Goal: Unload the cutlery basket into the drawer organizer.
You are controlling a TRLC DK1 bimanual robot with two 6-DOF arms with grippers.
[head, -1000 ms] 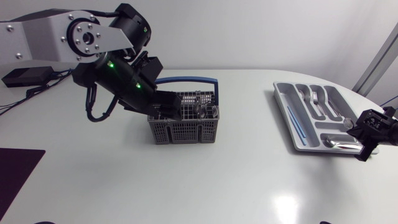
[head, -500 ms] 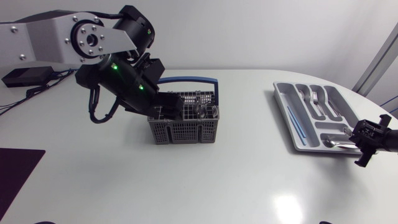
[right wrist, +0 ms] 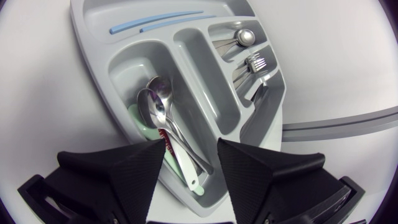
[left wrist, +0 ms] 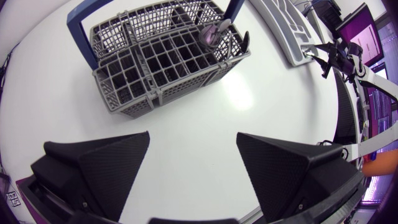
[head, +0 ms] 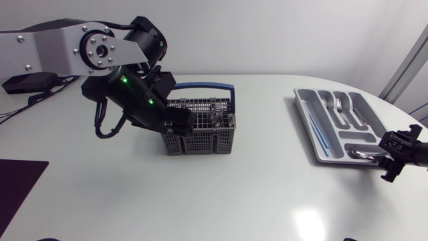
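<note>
Grey plastic mesh makes up the cutlery basket (head: 198, 134), which is set near the middle of the white surface (head: 254, 194) with its blue handle (head: 200, 86) upright. A few pieces of metal cutlery (left wrist: 213, 32) are seen standing in the compartments at the end turned toward the drawer organizer (right wrist: 93, 68). The left pincer (left wrist: 193, 140) is held in front of the basket. Its fingers are spread wide, nothing is gripped between them, and the basket lies ahead of them.

The organizer, a grey moulded tray, is placed well apart from the basket, toward the right arm's side of the surface. Forks (right wrist: 255, 65) are laid in one of its compartments and two blue sticks (right wrist: 155, 22) in the long outer one. Several spoons (right wrist: 163, 112) are gathered in the end compartment, beside a pale green utensil (right wrist: 138, 121). The right pincer (right wrist: 191, 152) is held over that end of the organizer. Its fingers are parted by a moderate gap and nothing is grasped; the spoon handles are seen below the gap.
</note>
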